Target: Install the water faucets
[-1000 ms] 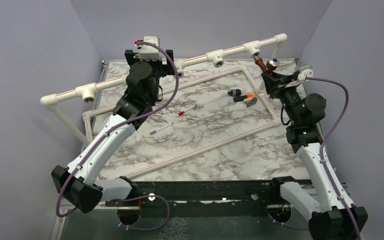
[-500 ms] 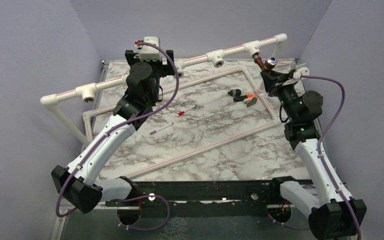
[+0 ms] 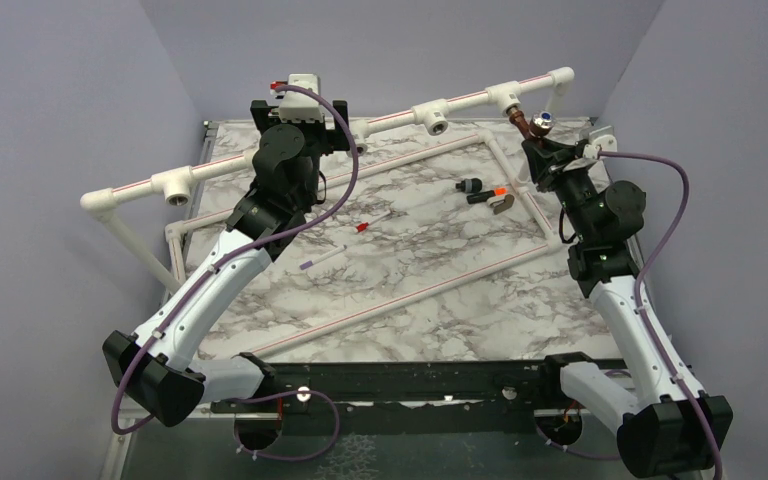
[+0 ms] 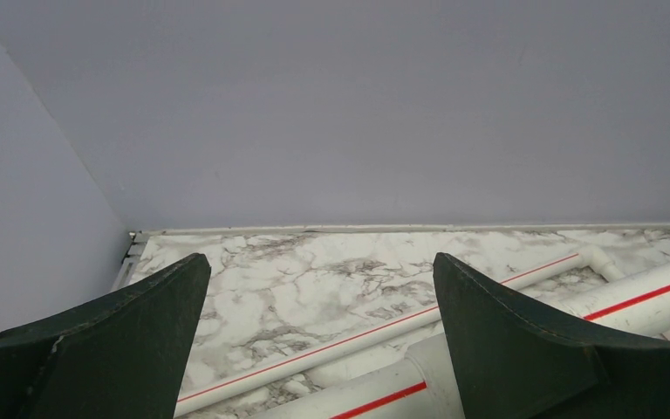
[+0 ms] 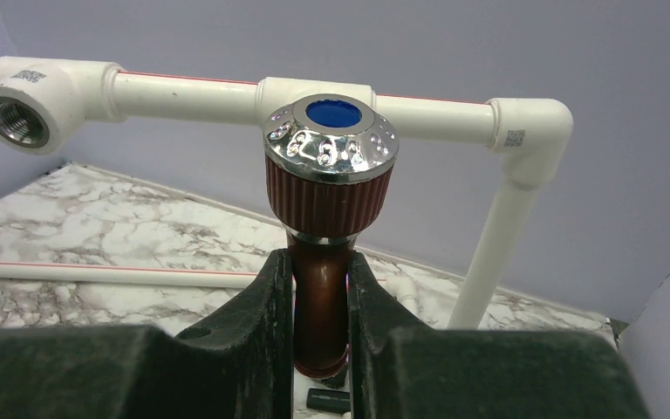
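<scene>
Because the faucet (image 5: pixel 324 205) is rigid metal with a smooth copper stem, it should handle as stiff, dense and slippery; the stem below the ribbed knob offers the surest hold. The right jaws are clamped on that stem, upper right of the overhead view, just below the white pipe (image 5: pixel 183 85). The left jaws stand wide apart, holding nothing.

Soft even light; foreground perhaps blurred.

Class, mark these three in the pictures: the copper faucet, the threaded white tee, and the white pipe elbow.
copper faucet (image 5: pixel 328 205), right wrist view, ribbed knob
threaded white tee (image 5: pixel 48 96), right wrist view, white body
white pipe elbow (image 5: pixel 536 122), right wrist view, outer bend
</scene>
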Controlling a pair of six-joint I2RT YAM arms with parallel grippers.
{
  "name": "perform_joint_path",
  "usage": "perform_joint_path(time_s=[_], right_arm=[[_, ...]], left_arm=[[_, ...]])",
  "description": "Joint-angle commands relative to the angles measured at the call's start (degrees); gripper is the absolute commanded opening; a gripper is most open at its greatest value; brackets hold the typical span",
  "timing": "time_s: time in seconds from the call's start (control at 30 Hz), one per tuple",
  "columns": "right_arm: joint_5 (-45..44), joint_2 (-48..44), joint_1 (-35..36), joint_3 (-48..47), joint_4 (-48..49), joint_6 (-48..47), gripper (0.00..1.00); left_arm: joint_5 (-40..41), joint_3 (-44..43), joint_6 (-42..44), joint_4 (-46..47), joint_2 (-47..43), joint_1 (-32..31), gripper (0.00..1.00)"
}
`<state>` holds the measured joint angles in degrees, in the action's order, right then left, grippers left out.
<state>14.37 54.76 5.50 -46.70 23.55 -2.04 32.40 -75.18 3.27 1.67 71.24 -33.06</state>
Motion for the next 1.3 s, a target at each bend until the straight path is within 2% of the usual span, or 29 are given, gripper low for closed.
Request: perform_joint_path(time_s=[0.0, 0.63, 0.8, 1.27], right_arm=[[1.21, 0.83, -0.4, -1.16, 2.56, -2.6, 0.01], [1.16, 3.17, 1.61, -2.44, 3.82, -1.25, 0.01], [0.76, 3.76, 2.95, -3.34, 4.02, 1.69, 0.01], [-1.88, 3.88, 3.46, -1.97, 6.29, 17.49, 0.01]], left_arm=[[0.08, 2.66, -0.24, -6.93, 0.71, -0.51, 0.99], [-0.26, 2.75, -0.28, -7.03, 0.37, -0.6, 0.99], [0.02, 2.97, -0.02, -6.78, 0.38, -0.6, 0.99], [0.12, 3.12, -0.02, -6.68, 0.5, -0.6, 0.99]])
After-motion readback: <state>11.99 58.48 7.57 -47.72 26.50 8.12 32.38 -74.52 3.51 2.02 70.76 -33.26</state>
